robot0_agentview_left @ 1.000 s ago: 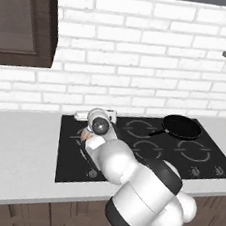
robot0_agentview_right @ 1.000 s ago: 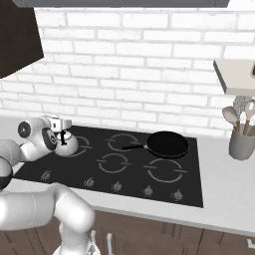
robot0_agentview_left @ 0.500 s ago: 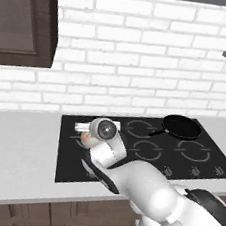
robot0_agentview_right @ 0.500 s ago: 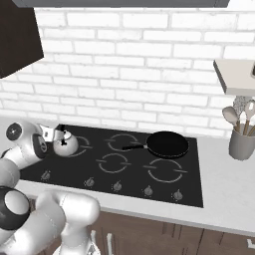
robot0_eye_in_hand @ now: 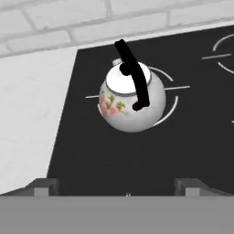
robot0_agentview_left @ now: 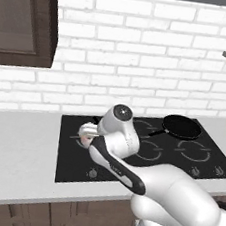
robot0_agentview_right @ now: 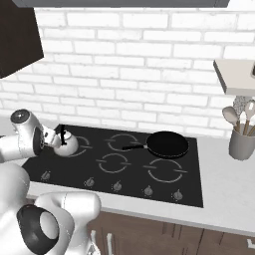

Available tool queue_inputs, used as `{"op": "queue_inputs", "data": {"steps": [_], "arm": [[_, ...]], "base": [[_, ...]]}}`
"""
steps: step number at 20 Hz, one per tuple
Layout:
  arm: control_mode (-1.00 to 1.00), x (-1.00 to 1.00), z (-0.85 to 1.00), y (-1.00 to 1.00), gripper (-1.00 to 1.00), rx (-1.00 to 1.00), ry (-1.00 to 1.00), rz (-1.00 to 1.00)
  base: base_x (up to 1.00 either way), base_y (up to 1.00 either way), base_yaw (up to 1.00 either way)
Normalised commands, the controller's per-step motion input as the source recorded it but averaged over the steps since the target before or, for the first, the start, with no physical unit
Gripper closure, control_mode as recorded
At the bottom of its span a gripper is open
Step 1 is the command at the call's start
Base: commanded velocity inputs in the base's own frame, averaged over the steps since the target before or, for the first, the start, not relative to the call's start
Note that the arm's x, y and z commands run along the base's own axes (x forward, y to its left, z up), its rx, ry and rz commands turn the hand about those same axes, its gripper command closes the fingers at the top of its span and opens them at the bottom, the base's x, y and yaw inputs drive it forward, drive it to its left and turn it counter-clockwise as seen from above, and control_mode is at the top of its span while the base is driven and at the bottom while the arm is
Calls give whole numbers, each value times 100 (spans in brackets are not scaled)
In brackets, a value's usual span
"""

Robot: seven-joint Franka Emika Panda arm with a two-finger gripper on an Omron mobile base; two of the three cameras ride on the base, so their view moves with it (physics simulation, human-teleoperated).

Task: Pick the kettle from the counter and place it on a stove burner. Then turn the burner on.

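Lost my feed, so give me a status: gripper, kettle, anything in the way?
Gripper open, empty, apart from kettle. Kettle upright on a stove burner ring, rear left of cooktop. Frying pan sits far off; nothing blocking.

Glossy ceramic-looking kettle (robot0_eye_in_hand: 131, 98), smooth black glass cooktop (robot0_eye_in_hand: 137, 155), matt grey counter (robot0_agentview_left: 19, 148)
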Motion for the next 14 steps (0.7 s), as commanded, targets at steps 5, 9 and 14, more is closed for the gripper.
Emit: {"op": "queue_inputs", "data": {"steps": [5, 9, 14], "arm": [[-100, -34, 0, 8, -100, 0, 28, 0], [-100, -44, -6, 3, -100, 0, 25, 0], [-100, -43, -43, 0, -100, -2, 14, 0]], "base": [[0, 0, 0], [0, 0, 0], [0, 0, 0]]}}
